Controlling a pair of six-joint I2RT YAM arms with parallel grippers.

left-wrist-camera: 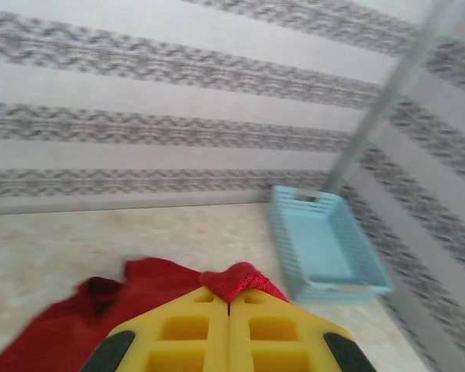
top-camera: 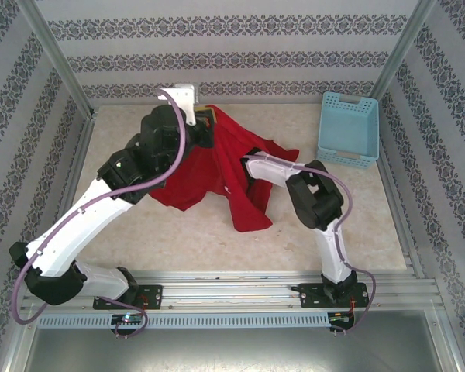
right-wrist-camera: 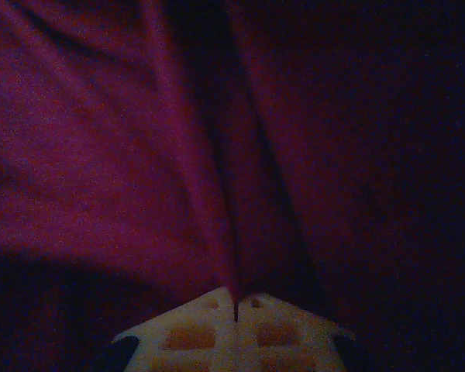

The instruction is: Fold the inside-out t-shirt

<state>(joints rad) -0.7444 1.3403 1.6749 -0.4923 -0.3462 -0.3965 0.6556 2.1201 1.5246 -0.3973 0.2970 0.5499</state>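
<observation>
The red t-shirt point(top-camera: 229, 167) hangs bunched between both arms over the middle of the table, its lower folds trailing on the surface. My left gripper point(top-camera: 204, 118) is at the shirt's far top edge; in the left wrist view its yellow jaws are pressed together on a hemmed edge of the t-shirt point(left-wrist-camera: 240, 277). My right gripper point(top-camera: 248, 159) is buried in the cloth at the right side. In the right wrist view dark red fabric point(right-wrist-camera: 178, 155) covers everything, and a fold runs down into the seam of the closed jaws point(right-wrist-camera: 235, 298).
A light blue plastic basket point(top-camera: 348, 129) stands at the back right of the table point(top-camera: 178, 232); it also lies ahead right of the left gripper point(left-wrist-camera: 325, 248). Patterned walls and metal posts point(top-camera: 62, 70) enclose the area.
</observation>
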